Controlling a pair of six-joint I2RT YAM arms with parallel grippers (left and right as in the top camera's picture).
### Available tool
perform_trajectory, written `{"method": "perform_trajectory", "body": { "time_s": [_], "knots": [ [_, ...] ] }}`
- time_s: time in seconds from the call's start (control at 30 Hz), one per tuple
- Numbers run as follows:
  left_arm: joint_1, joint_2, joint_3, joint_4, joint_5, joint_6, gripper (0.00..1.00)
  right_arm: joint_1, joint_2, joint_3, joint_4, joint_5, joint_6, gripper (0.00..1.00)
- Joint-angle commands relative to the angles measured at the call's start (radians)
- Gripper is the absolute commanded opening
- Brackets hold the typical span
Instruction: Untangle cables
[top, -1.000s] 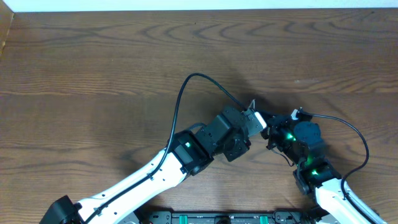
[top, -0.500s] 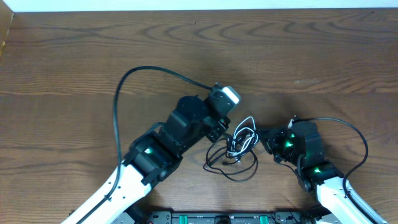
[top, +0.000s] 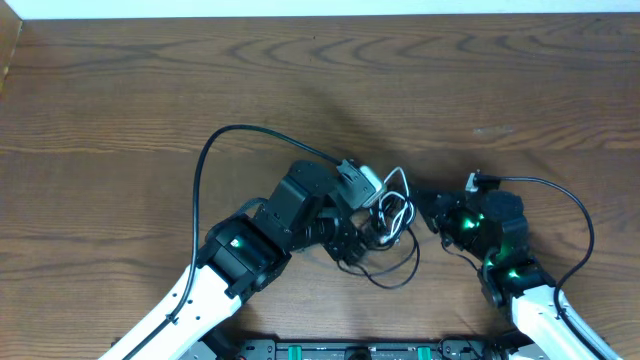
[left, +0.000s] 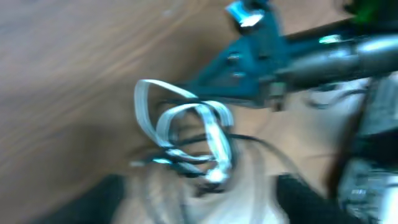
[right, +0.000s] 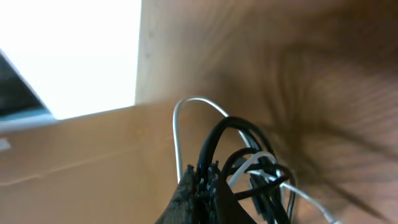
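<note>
Brown wood-grain table (top: 120, 110)

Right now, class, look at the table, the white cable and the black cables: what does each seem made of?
The table: wood or wood-look laminate, matte brown, flowing grain lines. The white cable: probably flexible plastic sheathing, smooth, curling in soft loops. The black cables: likely similar plastic sheathing, thin, bending freely.

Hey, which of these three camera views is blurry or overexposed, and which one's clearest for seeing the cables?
Overhead view: sharp and evenly lit, with the cables clear against the table and only soft shadows, so it is the clearest. Left wrist view: heavily motion-blurred, cables smeared into streaks. Right wrist view: a blown-out white patch at upper left, streaked wood grain, and cables near the lens soft.
</note>
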Motion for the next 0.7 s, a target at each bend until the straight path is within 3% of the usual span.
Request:
{"method": "perform_trajectory", "body": {
  "time_s": [0.0,0.13,0.3,0.53,0.6,0.67],
  "knots": [
    [0.003,0.013,0.024,-0.003,0.148,-0.153,0.97,-0.014,-0.008,0.027,0.007,0.008,0.050,0.02],
    [0.002,0.079,0.021,-0.019,0.068,-0.407,0.97,-0.014,-0.008,0.047,0.007,0.012,0.033,0.02],
    [0.004,0.162,0.021,-0.012,-0.095,-0.877,0.99,-0.014,-0.008,0.048,-0.009,0.012,0.033,0.01],
    [0.009,0.248,0.021,-0.021,-0.051,-1.424,0.98,-0.015,-0.008,0.048,-0.026,0.015,0.025,0.01],
    [0.009,0.265,0.021,-0.022,-0.054,-1.496,0.98,-0.016,-0.008,0.048,-0.030,0.017,0.025,0.01],
    [0.009,0.280,0.021,0.000,-0.075,-1.398,0.98,-0.021,-0.008,0.048,-0.040,0.023,0.026,0.02]
  ]
}}
